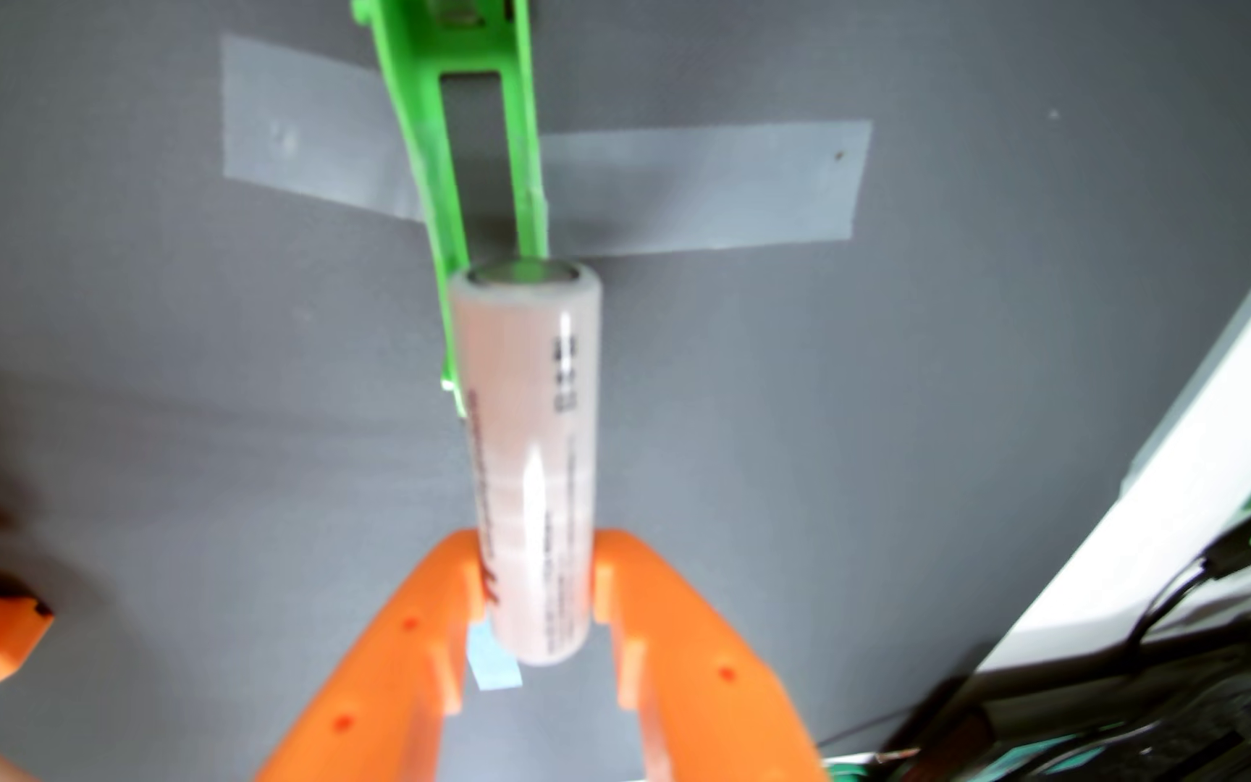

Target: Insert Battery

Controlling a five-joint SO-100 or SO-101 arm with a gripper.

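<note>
In the wrist view a strip of grey tape [705,188] pins the green holder [525,150] to the grey table [156,413]. The orange gripper [536,579] clamps the pale battery [528,459] near its lower end, and the battery's far end overlaps the holder's near end

Clamped between the two fingers of the gripper [536,594] at the bottom of the wrist view: the battery [528,459], running lengthwise up and away from the fingertips. Beyond its far end and partly under its left edge, the holder [483,143], stretching on toward the top edge. Under the holder, crossing it left to right, strips of tape [705,188] on the mat [156,376]. Just beneath the gripper, a small tape piece [491,658]. Far right of the gripper, cables [1171,601].
</note>
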